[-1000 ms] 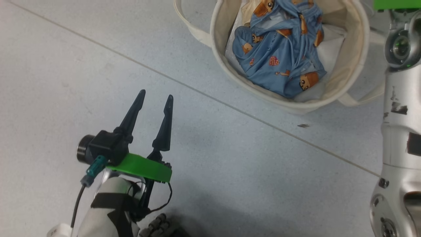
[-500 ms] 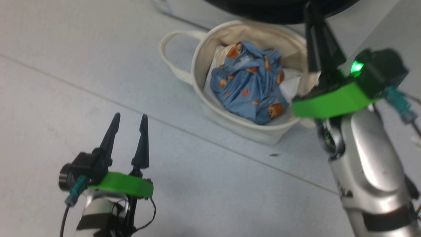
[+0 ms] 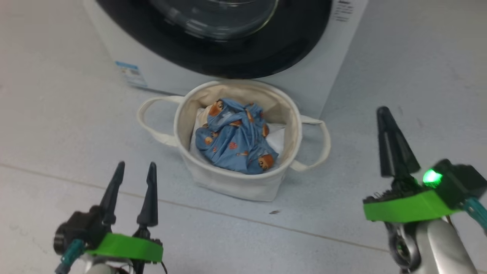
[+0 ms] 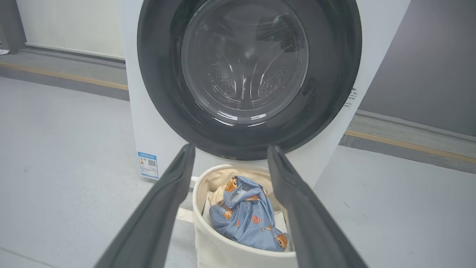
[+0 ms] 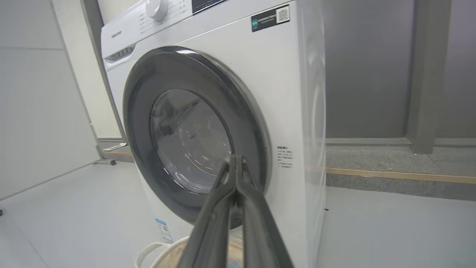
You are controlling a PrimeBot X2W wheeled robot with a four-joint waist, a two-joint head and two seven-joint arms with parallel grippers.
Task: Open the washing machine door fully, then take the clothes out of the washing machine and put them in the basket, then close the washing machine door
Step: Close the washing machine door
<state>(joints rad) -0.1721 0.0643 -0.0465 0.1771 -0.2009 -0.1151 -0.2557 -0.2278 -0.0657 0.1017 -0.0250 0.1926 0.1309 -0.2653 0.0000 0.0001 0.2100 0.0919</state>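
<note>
Left gripper [image 3: 136,164]: jaws spread wide, nothing between them, hanging over bare floor [image 3: 57,114]. Right gripper [image 3: 383,110]: jaws pressed together into one point, holding nothing. The basket [image 3: 236,186] sits on the floor ahead of both pairs of jaws and between them, nearer the left pair but apart from each; in the left wrist view it shows in the gap between the two spread fingers, past their tips. The clothes [image 3: 234,142] lie bunched inside the basket, not touching any jaw: soft crumpled blue fabric with orange-brown bear prints, resting on a plain white sheet [image 3: 277,139] that lines the bottom. The basket is a round cream canvas tub with a soft rolled rim and a looped fabric handle on either side. Just beyond it, further from the jaws, stands the washing machine [image 5: 293,93], a white smooth box with small printed text on its front right edge and a small blue label [image 3: 131,74] low on the front, left-side. The washing machine door [image 4: 156,74] sits closed against the front, with a glossy black ring around a clear bulging glass centre and the ribbed drum visible through it. In the right wrist view the shut jaws point at the door's lower rim, apart from it. The floor is pale grey and speckled, with a thin seam line running beneath the left jaws and past the near side of the basket, and a small dark speck [image 3: 274,212] near the basket's base. Nothing lies between the jaws and the basket.
</note>
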